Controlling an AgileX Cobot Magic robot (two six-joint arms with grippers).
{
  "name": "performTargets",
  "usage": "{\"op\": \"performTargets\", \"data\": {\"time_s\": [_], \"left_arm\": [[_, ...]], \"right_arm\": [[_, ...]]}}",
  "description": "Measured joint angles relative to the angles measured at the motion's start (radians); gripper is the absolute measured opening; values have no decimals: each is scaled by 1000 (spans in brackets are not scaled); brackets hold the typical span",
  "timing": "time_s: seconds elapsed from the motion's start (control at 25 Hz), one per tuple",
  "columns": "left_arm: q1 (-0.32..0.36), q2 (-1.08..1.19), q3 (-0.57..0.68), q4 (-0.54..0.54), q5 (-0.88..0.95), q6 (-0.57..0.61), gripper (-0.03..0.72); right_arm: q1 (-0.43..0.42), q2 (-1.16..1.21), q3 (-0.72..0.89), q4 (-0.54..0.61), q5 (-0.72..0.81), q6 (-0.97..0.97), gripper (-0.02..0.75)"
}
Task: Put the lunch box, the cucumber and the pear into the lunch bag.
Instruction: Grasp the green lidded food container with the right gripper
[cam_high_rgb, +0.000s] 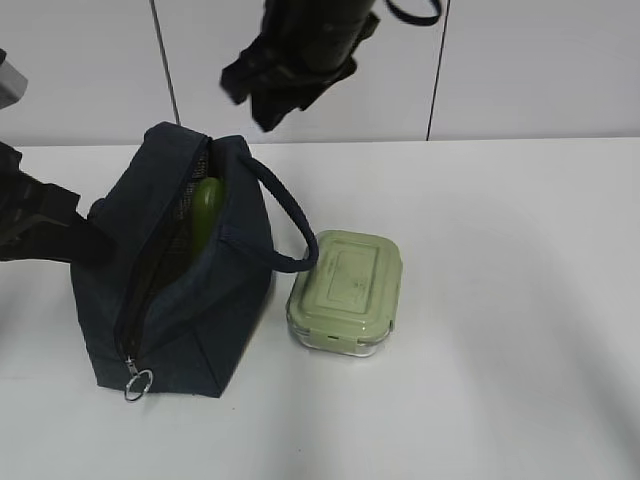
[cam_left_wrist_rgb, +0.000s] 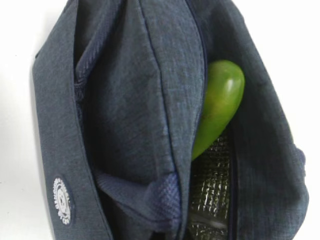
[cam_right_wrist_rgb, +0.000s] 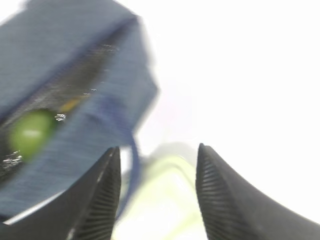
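The lunch bag (cam_high_rgb: 190, 300) stands on the white table (cam_high_rgb: 520, 300) at the left of the exterior view, its zip mouth gaping upward. Its long axis runs from the near-left corner, where the metal ring pull (cam_high_rgb: 138, 384) hangs, back toward the wall. The cucumber (cam_high_rgb: 206, 208) is inside it, at the far end of the mouth, one rounded tip rising toward the opening; in the left wrist view the cucumber (cam_left_wrist_rgb: 217, 107) lies slanted against the silver foil lining (cam_left_wrist_rgb: 212, 200), partly tucked under a fold of navy fabric. The looped handle (cam_high_rgb: 290, 225) arches off the bag's right side and ends just over the corner of the lunch box (cam_high_rgb: 346, 292).

The lunch box sits upright just beside the bag on its right, sage-green lid on top, its longer side running roughly parallel to the bag. To the right and front of it the table lies bare, and the strip between box and wall is open too; on the left the bag's wall crowds it.

The pear cannot be made out for certain; a small orange blur inside the bag in the right wrist view is too smeared to name.

The right gripper (cam_right_wrist_rgb: 157, 165) hangs high over the bag and box, jaws spread apart with nothing between them. The left arm (cam_high_rgb: 40, 225) presses against the bag's left side; its claw is out of sight behind the fabric and clenched.
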Motion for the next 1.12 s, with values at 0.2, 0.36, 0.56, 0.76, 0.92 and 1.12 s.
{"op": "performTargets", "data": {"time_s": [0.2, 0.36, 0.56, 0.76, 0.92, 1.12], "left_arm": [[0, 0, 0, 0, 0, 0, -16], [0, 0, 0, 0, 0, 0, -16], [0, 0, 0, 3, 0, 0, -16], [0, 0, 0, 4, 0, 0, -16], [0, 0, 0, 4, 0, 0, -16], [0, 0, 0, 4, 0, 0, -16]], "right_arm": [[-123, -4, 27, 66, 102, 47, 370], [-231, -4, 143, 206, 121, 51, 366], [-315, -24, 348, 306, 64, 54, 365], [-368, -51, 581, 529, -70, -51, 366], [-410, -51, 767, 842, -171, -261, 385], [-417, -53, 874, 976, -261, -403, 517]]}}
